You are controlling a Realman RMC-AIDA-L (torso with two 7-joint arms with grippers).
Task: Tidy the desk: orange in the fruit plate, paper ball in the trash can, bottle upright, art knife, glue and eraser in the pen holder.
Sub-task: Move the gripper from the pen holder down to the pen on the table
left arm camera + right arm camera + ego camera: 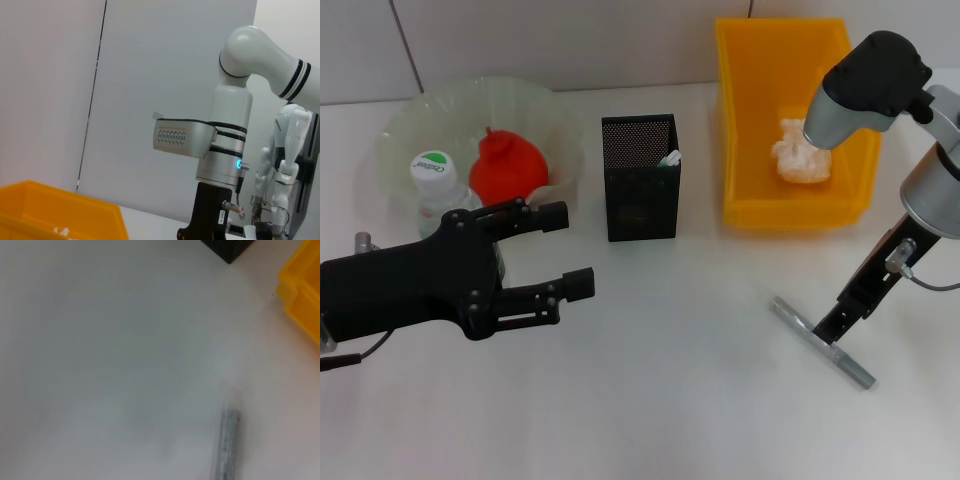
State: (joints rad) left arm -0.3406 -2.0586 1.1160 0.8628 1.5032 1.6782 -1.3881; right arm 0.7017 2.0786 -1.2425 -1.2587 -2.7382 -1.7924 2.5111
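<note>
The orange [508, 165] lies in the pale green fruit plate [470, 100] at the back left. In front of it a clear bottle [435, 180] with a green-and-white cap stands upright, partly hidden by my left gripper [568, 250], which hovers open and holds nothing. The paper ball [800, 150] rests inside the yellow trash can [745, 120]. A white item [672, 158] pokes out of the black mesh pen holder [640, 175]. The grey art knife [820, 340] lies flat at the front right, also seen as art knife [227, 445]. My right gripper [835, 325] is down at its middle.
The right wrist view shows a corner of the pen holder [230, 247] and the trash can's edge [302, 295]. In the left wrist view the right arm [225, 140] stands beyond the trash can's rim [50, 210]. Bare white desk lies between the grippers.
</note>
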